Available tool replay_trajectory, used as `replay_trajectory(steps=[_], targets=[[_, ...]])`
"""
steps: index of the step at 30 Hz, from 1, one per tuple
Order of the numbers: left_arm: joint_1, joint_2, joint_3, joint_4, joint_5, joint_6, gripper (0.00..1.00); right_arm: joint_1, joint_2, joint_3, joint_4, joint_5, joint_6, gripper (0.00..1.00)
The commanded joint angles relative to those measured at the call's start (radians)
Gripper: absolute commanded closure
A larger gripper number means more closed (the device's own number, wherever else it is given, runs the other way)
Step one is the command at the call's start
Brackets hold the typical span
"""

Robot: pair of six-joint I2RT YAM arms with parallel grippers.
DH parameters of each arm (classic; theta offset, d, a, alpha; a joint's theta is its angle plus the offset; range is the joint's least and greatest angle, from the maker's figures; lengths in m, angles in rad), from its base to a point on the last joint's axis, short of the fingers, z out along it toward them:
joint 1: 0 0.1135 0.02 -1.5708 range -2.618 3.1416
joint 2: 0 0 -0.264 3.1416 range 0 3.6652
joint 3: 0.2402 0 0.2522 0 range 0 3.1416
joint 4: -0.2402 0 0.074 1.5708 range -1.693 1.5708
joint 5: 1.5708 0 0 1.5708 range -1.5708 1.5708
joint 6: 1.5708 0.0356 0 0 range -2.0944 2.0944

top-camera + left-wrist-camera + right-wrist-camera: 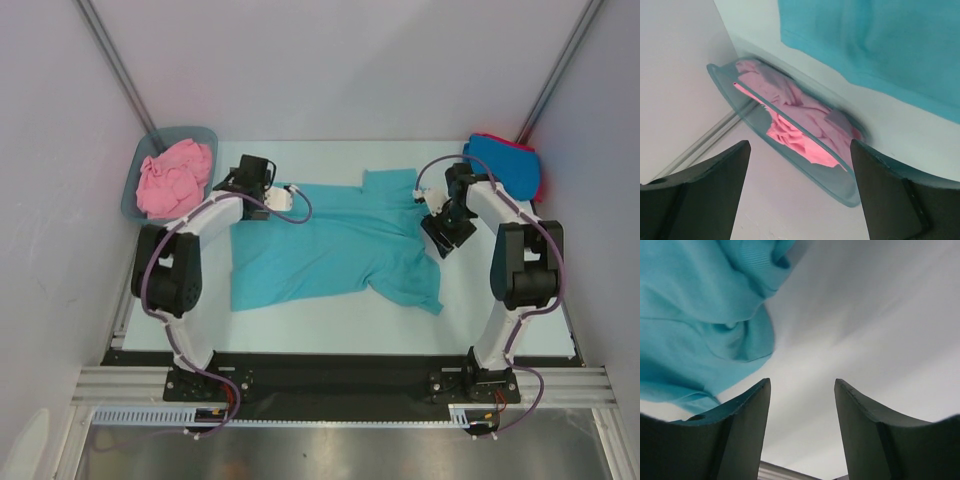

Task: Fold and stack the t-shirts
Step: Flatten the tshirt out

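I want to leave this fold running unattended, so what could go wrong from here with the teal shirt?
1. The teal shirt lies skewed and bunched near the right gripper; folding it now may set in creases.
2. That gripper is open with cloth beside it, not between the jaws, so closing here may grab nothing.
3. The left gripper points at the tub holding the pink shirt and could knock it.
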Motion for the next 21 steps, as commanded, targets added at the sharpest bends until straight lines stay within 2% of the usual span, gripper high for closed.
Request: replay_trajectory(steps=[1,3,7,11,15,21], targets=[[-0.02,-0.083,-0.063,-0.216,0.222,-0.047,0.13,0.01,-0.031,0.003,-0.071,-0.066,-0.043,0.41],[-0.036,-0.085,-0.08,-0.287,0.251,-0.059,0.14,0.007,-0.01,0.039,-0.132,-0.124,-0.046,0.41],[-0.083,-0.054,-0.086,-0.31,0.271,-0.091,0.15,-0.027,0.093,0.131,-0.229,-0.271,-0.009,0.42],[-0.111,-0.022,-0.069,-0.32,0.28,-0.137,0.16,-0.112,0.24,0.215,-0.301,-0.444,0.032,0.43],[-0.119,-0.013,-0.06,-0.318,0.288,-0.153,0.16,-0.172,0.314,0.249,-0.338,-0.518,0.043,0.44],[-0.119,-0.016,-0.06,-0.323,0.285,-0.153,0.16,-0.223,0.351,0.247,-0.359,-0.549,0.014,0.44]])
